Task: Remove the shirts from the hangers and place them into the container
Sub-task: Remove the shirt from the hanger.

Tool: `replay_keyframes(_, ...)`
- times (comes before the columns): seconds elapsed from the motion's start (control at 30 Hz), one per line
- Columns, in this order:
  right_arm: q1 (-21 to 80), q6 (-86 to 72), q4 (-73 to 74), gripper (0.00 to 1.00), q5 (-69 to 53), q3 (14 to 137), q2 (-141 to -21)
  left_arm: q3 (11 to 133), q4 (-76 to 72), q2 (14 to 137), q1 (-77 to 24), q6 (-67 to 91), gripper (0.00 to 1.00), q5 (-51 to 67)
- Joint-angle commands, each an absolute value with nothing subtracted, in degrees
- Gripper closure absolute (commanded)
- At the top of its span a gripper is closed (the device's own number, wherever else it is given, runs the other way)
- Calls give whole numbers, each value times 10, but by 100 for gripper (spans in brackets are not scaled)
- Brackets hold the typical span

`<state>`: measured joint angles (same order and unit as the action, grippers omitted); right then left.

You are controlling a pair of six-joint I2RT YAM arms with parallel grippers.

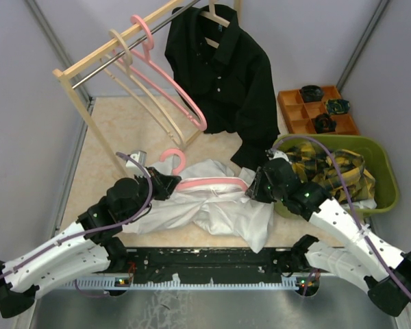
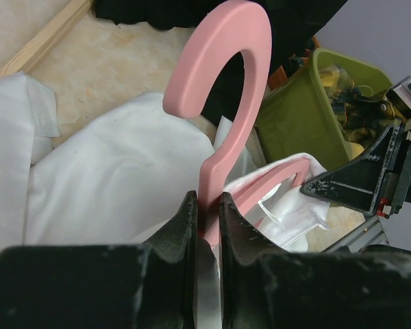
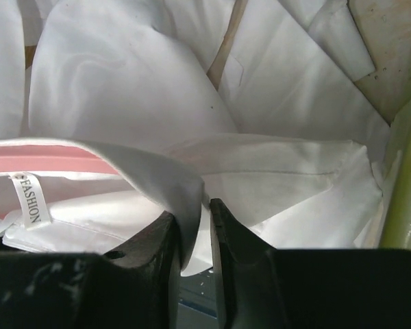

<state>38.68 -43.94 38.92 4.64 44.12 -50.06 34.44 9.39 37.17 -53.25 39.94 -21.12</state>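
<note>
A white shirt (image 1: 219,205) lies crumpled on the table between my arms, with a pink hanger (image 1: 205,184) still inside it. My left gripper (image 1: 166,184) is shut on this hanger's neck just below the hook (image 2: 226,75). My right gripper (image 1: 257,186) is slightly open around a fold of the white shirt (image 3: 123,82) at the collar, beside the hanger's pink arm (image 3: 41,161). A black shirt (image 1: 222,75) hangs on the rack. The olive-green container (image 1: 387,171) at the right holds a plaid shirt (image 1: 329,168).
The wooden rack (image 1: 96,62) with its metal bar stands at the back left, carrying an empty pink hanger (image 1: 171,82) and a beige one (image 1: 147,89). An orange compartment tray (image 1: 291,103) sits behind the container. The container's wall (image 3: 404,192) is close to my right gripper.
</note>
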Motion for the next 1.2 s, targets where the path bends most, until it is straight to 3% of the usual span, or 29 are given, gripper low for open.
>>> replay_keyframes(0.0, 376, -436, 410, 76, 56, 423, -473, 349, 48, 359, -527, 404, 100, -251)
replay_keyframes(0.17, 367, -439, 451, 76, 104, 429, -466, 340, 40, 345, -527, 400, 100, -250)
replay_keyframes(0.5, 336, -430, 380, 80, 4, 406, -471, 310, -10, 304, -526, 384, 100, -223)
replay_keyframes(0.83, 286, -413, 408, 91, 31, 454, -465, 288, -91, 289, -527, 317, 100, -115)
replay_keyframes(1.1, 262, -397, 404, 87, -40, 443, -507, 279, -135, 278, -527, 281, 100, -60)
replay_keyframes(1.17, 245, -401, 368, 80, -109, 433, -494, 280, -136, 277, -527, 278, 100, -57)
